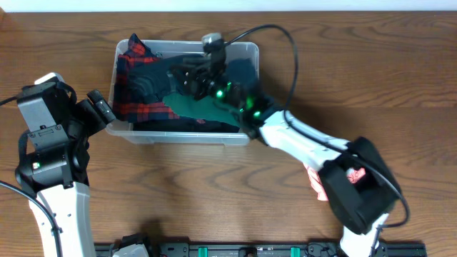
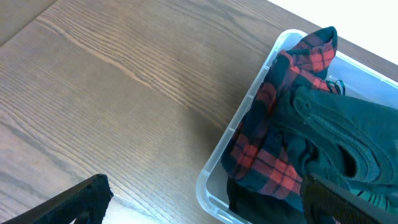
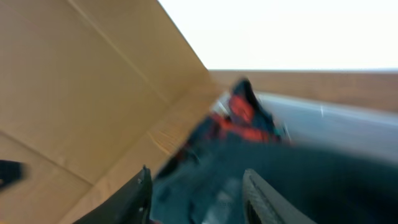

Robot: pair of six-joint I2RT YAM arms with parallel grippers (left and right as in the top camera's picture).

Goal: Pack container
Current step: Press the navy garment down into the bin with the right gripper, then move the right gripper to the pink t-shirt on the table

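From above, the container (image 1: 187,135) sits on the brown wood tabletop (image 1: 214,193), toward the 12 o'clock side. It is a see-through box and it is full of clothes. A red and black check cloth (image 1: 132,78) fills its 9 o'clock end. A green cloth (image 1: 196,108) lies in the middle, with darker clothes around it. The right arm comes in from 4 o'clock, and the right gripper (image 1: 194,71) is up above the box, over the dark clothes. The left gripper (image 1: 102,111) is just beside the box's 9 o'clock wall.

From the left wrist, the box's clear rim (image 2: 249,106) runs from 1 o'clock down to a round corner at 6 o'clock. The check cloth (image 2: 298,68) hangs against that wall, and a dark green cloth (image 2: 348,124) lies on top of it toward 3 o'clock. The tabletop (image 2: 112,81) fills the 9 o'clock half. The left gripper (image 2: 205,186) is spread wide and grips nothing. One of its black fingers (image 2: 87,199) is at 7 o'clock and the other is at 5 o'clock, with the box corner between them.

From the right wrist, everything is blurry. The right gripper (image 3: 196,177) has its two fingers apart at 6 o'clock, with nothing pinched between them. Dark cloth (image 3: 311,180) lies under and past them. The check cloth (image 3: 239,112) pokes up in the middle. A flat brown surface (image 3: 93,81) fills the 9 o'clock side.
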